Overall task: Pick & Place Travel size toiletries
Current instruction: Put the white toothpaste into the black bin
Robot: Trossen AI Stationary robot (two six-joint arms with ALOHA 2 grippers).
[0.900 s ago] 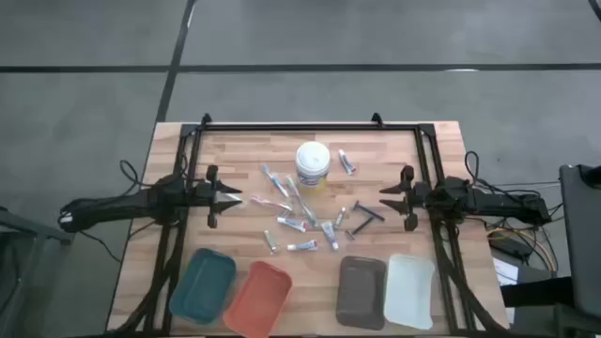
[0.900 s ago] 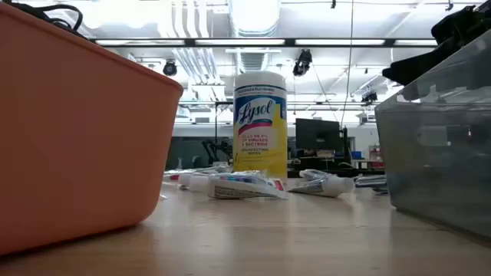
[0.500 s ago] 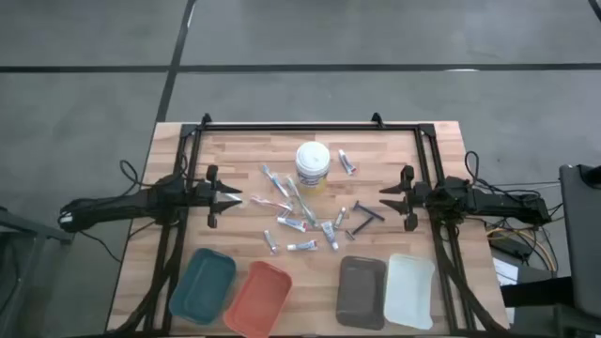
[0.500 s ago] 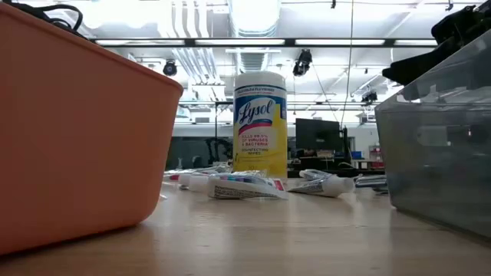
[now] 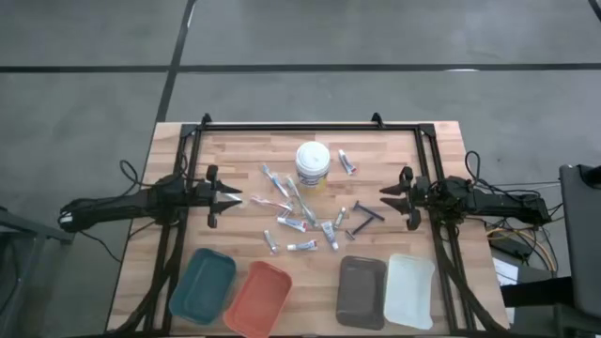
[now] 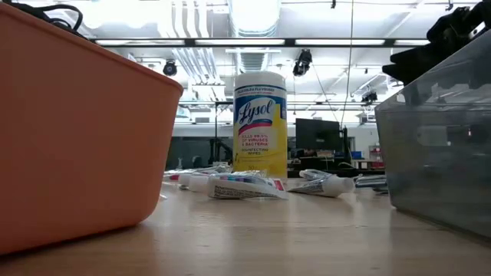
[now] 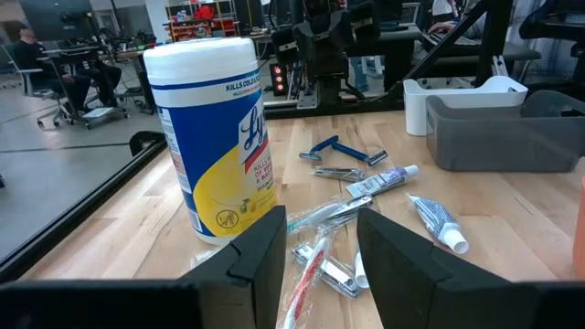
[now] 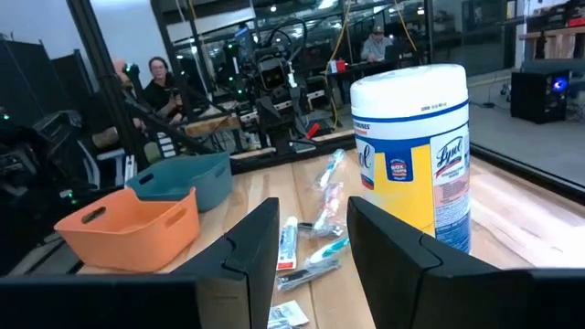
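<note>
Light wooden slatted counter [image 5: 235,160], framed by a black rail, carried everything.

Four rectangular plastic trays lined its near edge: teal [image 5: 203,284], orange [image 5: 258,297], grey [image 5: 362,290], white [image 5: 410,289]. All looked empty.

Round white-lidded wipes tub with blue-and-yellow label [image 5: 312,164] stood upright near the far middle; not for picking.

Left claw [image 5: 228,197], dark, two-fingered, hovered at the counter's left side with fingers spread and nothing between them. Right claw [image 5: 389,199], same make, hovered at the right side, likewise parted and empty. Each faced inward toward the scatter.

Travel toiletries lay loose on the counter between the claws, in front of the tub: two dark T-shaped razors [image 5: 366,214], small silvery-white tubes [image 5: 301,246] and slim pastel-handled toothbrushes [image 5: 270,203].

Deciding relation: the razors lay just inward of the right claw, their handles running diagonally; the right arm was clearly nearer. The toothbrush lay just inward of the left claw, long axis roughly in line with that claw's reach.
</note>
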